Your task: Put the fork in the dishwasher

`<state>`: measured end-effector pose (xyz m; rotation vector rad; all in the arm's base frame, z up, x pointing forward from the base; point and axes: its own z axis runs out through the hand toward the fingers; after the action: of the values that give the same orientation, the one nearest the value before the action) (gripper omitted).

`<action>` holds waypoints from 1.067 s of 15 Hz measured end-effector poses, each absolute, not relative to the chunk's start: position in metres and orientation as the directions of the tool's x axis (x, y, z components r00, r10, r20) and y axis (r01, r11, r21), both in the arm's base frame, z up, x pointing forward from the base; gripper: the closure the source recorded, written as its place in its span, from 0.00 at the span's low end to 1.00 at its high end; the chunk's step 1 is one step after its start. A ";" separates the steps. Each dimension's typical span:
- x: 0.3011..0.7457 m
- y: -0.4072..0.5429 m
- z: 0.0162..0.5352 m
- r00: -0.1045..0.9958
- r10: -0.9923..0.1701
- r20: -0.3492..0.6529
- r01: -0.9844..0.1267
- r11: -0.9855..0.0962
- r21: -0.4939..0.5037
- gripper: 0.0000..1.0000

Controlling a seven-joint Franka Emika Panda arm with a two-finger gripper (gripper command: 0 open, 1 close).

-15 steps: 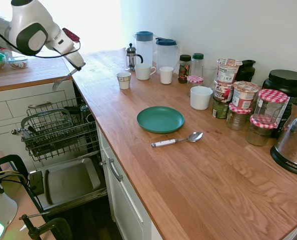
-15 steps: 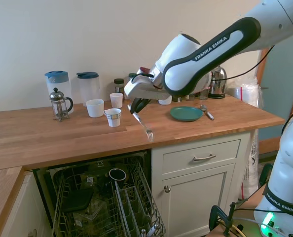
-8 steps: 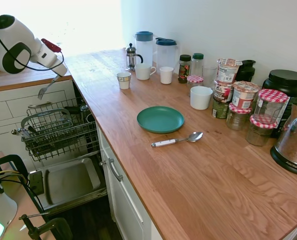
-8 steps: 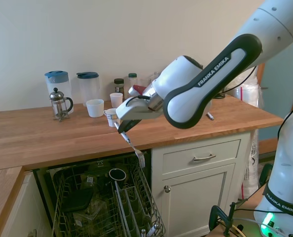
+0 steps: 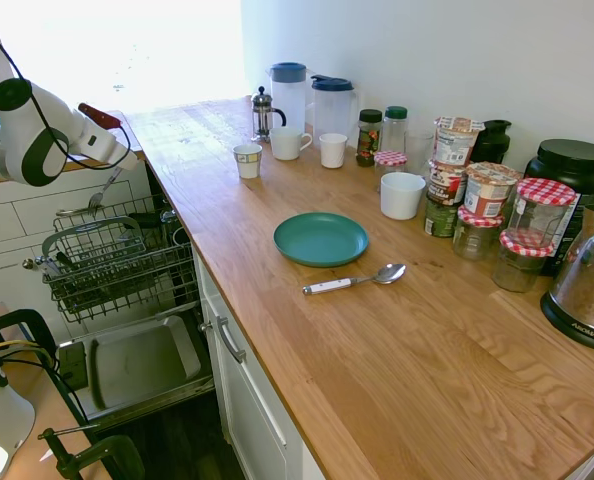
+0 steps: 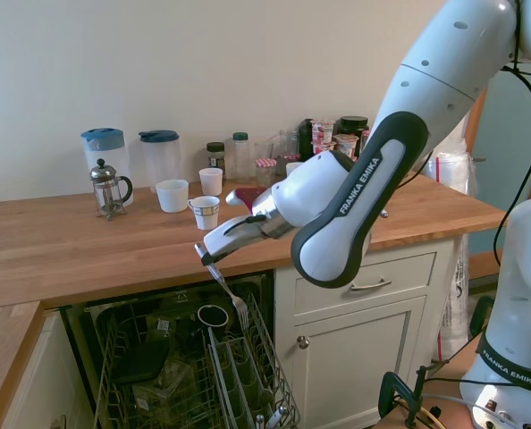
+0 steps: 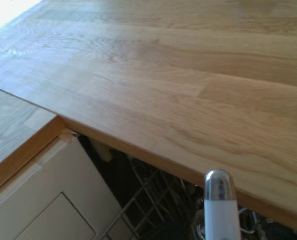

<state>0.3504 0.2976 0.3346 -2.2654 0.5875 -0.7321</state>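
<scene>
My gripper [image 6: 202, 256] [image 5: 120, 163] is shut on the fork [image 6: 226, 291] [image 5: 101, 191] by its handle. The fork hangs tines down over the open dishwasher, its tines just above the upper wire rack [image 6: 172, 375] [image 5: 107, 255]. The grey inner door panel [image 5: 137, 365] lies folded down below the rack. In the wrist view the fork's white handle with a metal end cap [image 7: 220, 207] rises in front of the wooden counter edge, with rack wires [image 7: 153, 200] beneath.
A teal plate [image 5: 320, 238] and a white-handled spoon [image 5: 353, 281] lie on the wooden counter [image 5: 377, 360]. Cups, jugs, a cafetiere [image 5: 264, 113] and jars stand along the wall. White cabinet drawers [image 6: 364, 290] flank the dishwasher.
The arm has swung off the counter and lowered, carrying the fork from above the counter edge down to just over the dishwasher's upper rack.
</scene>
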 end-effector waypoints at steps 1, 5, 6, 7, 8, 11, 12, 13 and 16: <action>0.345 0.300 0.328 0.745 -0.572 0.343 -0.187 -0.673 -0.716 1.00; 0.334 0.292 0.299 0.756 -0.541 0.369 -0.150 -0.691 -0.707 1.00; 0.333 0.290 0.291 0.756 -0.537 0.373 -0.143 -0.693 -0.707 1.00; 0.333 0.288 0.282 0.755 -0.535 0.378 -0.138 -0.694 -0.707 1.00; 0.331 0.287 0.273 0.756 -0.532 0.382 -0.133 -0.696 -0.706 1.00; 0.325 0.287 0.251 0.758 -0.528 0.383 -0.121 -0.691 -0.712 1.00; 0.323 0.288 0.247 0.757 -0.529 0.383 -0.116 -0.686 -0.719 1.00; 0.322 0.289 0.242 0.755 -0.532 0.383 -0.111 -0.680 -0.725 1.00; 0.323 0.292 0.230 0.751 -0.535 0.387 -0.100 -0.672 -0.734 1.00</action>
<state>0.3225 0.2921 0.2300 -2.2239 0.4743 -0.7763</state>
